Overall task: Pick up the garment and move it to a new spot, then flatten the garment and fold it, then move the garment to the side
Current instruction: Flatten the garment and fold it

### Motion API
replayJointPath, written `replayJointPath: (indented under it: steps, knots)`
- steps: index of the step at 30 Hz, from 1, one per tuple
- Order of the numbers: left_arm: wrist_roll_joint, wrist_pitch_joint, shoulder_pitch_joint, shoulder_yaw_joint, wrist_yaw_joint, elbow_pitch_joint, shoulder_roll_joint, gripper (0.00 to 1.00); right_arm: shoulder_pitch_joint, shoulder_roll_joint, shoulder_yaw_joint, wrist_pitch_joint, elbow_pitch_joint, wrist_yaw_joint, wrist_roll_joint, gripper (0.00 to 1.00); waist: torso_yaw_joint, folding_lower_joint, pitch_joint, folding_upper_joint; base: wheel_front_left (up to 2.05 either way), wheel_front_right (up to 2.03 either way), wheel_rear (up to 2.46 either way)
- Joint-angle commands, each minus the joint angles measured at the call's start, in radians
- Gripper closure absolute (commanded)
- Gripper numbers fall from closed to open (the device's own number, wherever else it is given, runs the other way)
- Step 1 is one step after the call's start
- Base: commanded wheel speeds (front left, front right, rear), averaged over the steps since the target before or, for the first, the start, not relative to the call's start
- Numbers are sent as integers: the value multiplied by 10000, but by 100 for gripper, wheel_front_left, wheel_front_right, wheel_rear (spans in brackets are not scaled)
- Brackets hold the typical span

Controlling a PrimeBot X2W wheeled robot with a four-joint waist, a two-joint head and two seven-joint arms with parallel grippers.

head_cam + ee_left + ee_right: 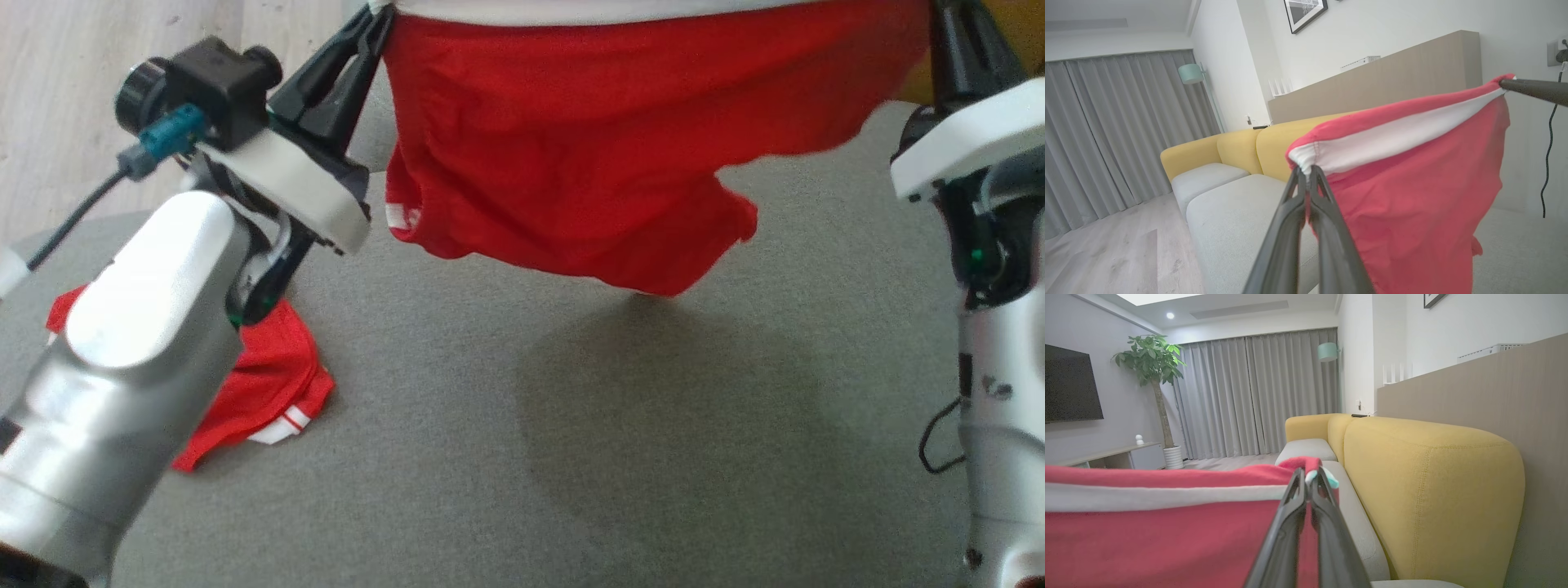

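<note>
Head view: the garment (588,147) is held up by its white band (571,8). One end is pinched in the closed left tool (377,24), the other in the closed right tool (947,33). The band's long axis runs straight from one tool to the other. The red cloth hangs below both tools, apart from the grey sofa seat (571,457) underneath. A second red garment (269,384) is seen on the seat, below the left tool and partly hidden under that forearm.

Left wrist view: the band's end is clamped at the tips of the left tool (1306,171). The band is stretched away up and to the right, to the finger of the right tool (1535,90).

Right wrist view: the opposite end is gripped at the tips of the right tool (1308,473), and the cloth is spread away to that tool's left, with the yellow sofa back (1433,490) on its other side.

The coming move is judged to be an even lowering of both tools, so that the hanging hem is laid on the seat first.
</note>
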Motion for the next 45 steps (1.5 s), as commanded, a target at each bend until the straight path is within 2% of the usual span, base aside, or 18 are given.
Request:
replayJointPath:
  steps: [1, 10, 16, 23, 25, 26, 30, 34, 35, 39, 45]
  knots:
    - [-18, -109, -314, 471, 80, -294, 306, 100, -207, -7, 127, -51, -258, -7, -128, 100, 47, 1, -25, -1, 0, 0, 0]
    - [2, 17, 292, 188, 198, -942, 503, 100, 499, -77, 41, 351, -489, -7, -445, 100, 167, 1, 336, -1, 0, 0, 0]
    - [-33, 521, -693, 285, 28, -932, 714, 100, -478, -118, 99, 554, -286, -7, -680, 100, 31, 1, 1578, -1, 0, 0, 0]
    - [125, 90, -3297, 564, -249, 943, 484, 100, -3724, 116, -203, -376, 2103, -7, -1114, 100, -235, 1, 3492, -1, 0, 0, 0]
    - [302, -223, -4220, 587, -285, 1538, 353, 100, -4843, 208, -372, -931, 2830, -7, -1358, 100, -277, 1, 3949, -1, 0, 0, 0]
    - [438, -658, -5082, 663, -305, 2108, 190, 100, -5829, 290, -599, -1607, 3516, -7, -1640, 100, -318, 1, 4311, -1, 0, 0, 0]
    - [999, -1542, -6275, 453, -326, 3200, -17, 100, -6990, 496, -1160, -2857, 4834, -7, -2213, 100, -438, 1, 4693, -1, 0, 0, 0]
    - [1059, -2019, -6241, 119, -346, 3922, -440, 100, -7072, 606, -1477, -3416, 6269, -7, -2596, 100, -468, 1, 4748, -1, 0, 0, 0]
    - [1059, -2019, -6241, 119, -346, 3922, -440, 100, -7072, 606, -1477, -3416, 6269, -7, -2596, 100, -468, 1, 4748, -1, 0, 0, 0]
    - [596, -2184, -5369, -390, -352, 4058, -791, 100, -6527, 583, -1224, -3438, 7650, -7, -2859, 100, -449, 1, 4743, -1, 0, 0, 0]
    - [-68, -2216, -3548, -1547, -354, 3476, -625, 100, -5495, 107, -175, -3052, 9287, -7, -2837, 100, -292, 1, 4309, -1, 0, 0, 0]
